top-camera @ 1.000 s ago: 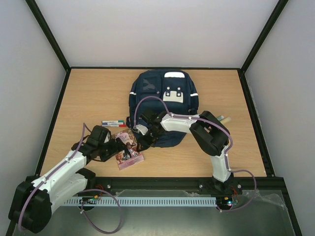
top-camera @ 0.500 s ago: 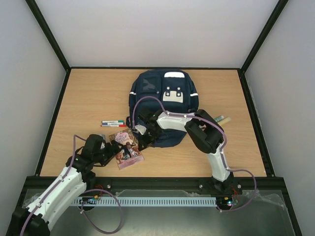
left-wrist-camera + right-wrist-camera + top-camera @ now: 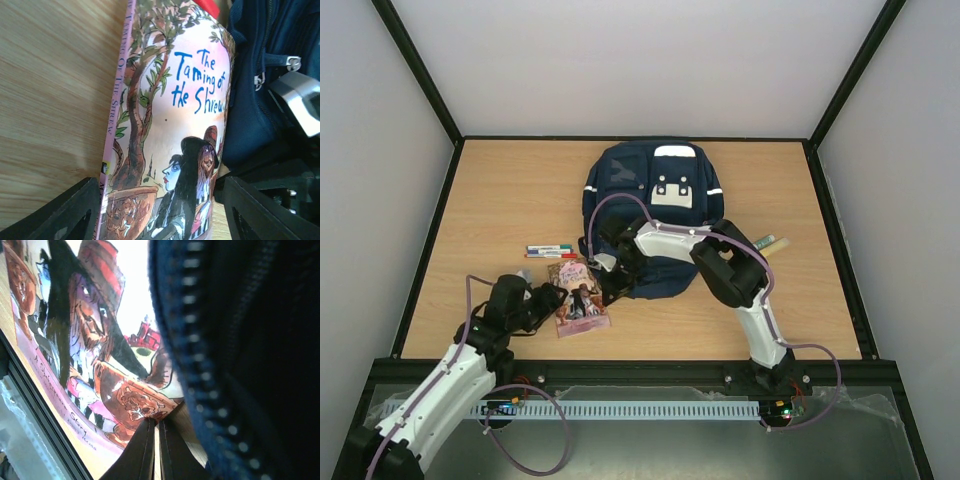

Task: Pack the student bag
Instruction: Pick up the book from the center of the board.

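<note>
Left gripper [image 3: 545, 303] sits at the student bag [image 3: 655, 200]'s near-left corner, jaws apart with one finger on each long side of the paperback "The Taming of the Shrew" [image 3: 195, 100]. It looks lined up to clamp the book by its edges, but I cannot tell whether the pads touch it yet. The book lies flat on the table [image 3: 500, 190], cover up, far end just beside the bag's zip, likely staged to slide in. Three markers [image 3: 550, 250] lie together left of the bag, beyond the book, not packed. Right gripper [image 3: 156, 427] is at the bag's near-left edge by the zipper, jaws together. It is probably pinching fabric or a pull to hold the mouth open, though what it grips is hidden. The bag lies flat mid-table, front pocket up. Pale stick-shaped items [image 3: 770, 243] poke out right of the bag, too small to name.
</note>
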